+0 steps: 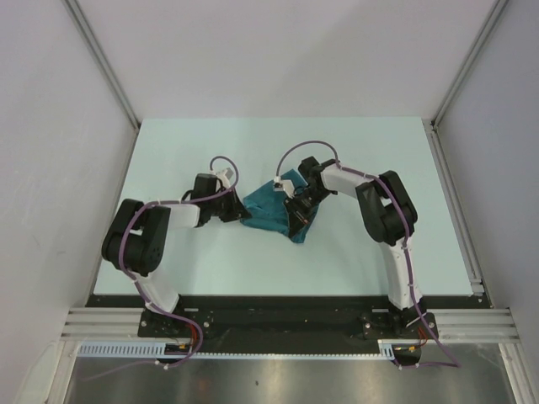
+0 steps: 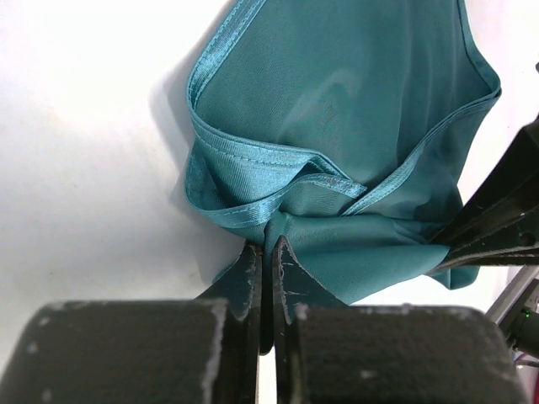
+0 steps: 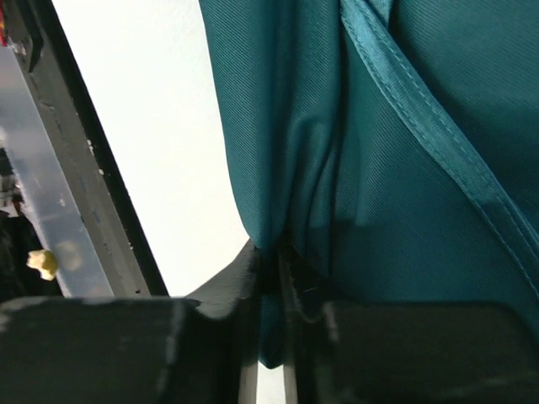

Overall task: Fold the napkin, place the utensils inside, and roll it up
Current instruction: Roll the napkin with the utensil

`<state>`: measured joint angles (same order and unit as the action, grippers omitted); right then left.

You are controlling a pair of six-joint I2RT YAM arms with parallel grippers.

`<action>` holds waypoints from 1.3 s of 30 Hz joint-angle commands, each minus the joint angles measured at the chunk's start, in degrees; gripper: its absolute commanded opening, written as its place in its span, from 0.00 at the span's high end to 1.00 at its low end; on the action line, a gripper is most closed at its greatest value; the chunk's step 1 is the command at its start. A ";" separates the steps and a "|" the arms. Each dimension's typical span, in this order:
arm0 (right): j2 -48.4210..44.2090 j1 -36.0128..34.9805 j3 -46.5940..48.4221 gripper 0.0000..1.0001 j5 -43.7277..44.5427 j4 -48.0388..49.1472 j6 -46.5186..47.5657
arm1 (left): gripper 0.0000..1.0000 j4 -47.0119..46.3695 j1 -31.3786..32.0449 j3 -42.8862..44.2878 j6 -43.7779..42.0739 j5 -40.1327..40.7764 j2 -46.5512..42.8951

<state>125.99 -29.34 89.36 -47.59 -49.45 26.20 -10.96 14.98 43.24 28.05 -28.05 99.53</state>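
Left pincer (image 2: 267, 249) and right pincer (image 3: 270, 257), each tight on bunched napkin (image 1: 266, 211) edge.

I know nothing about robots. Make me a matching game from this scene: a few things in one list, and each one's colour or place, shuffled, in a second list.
Things:
1. napkin
2. left gripper
3. right gripper
4. cable

Descriptions:
A. purple, arching in a loop
B. pinching the napkin's right side in the top view
C. teal and bunched up
D. pinching the napkin's left side in the top view

Pairs: 1-C, 2-D, 3-B, 4-A
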 commanded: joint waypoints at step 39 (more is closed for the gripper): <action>-18.16 -19.79 -25.03 0.44 48.39 45.94 -4.05 | 1.00 16.06 1.19 9.23 -0.19 -0.25 6.47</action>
<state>105.91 -50.22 64.07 0.19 -5.72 21.26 1.89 15.40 52.40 28.49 -28.97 103.83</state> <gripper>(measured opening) 0.560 0.025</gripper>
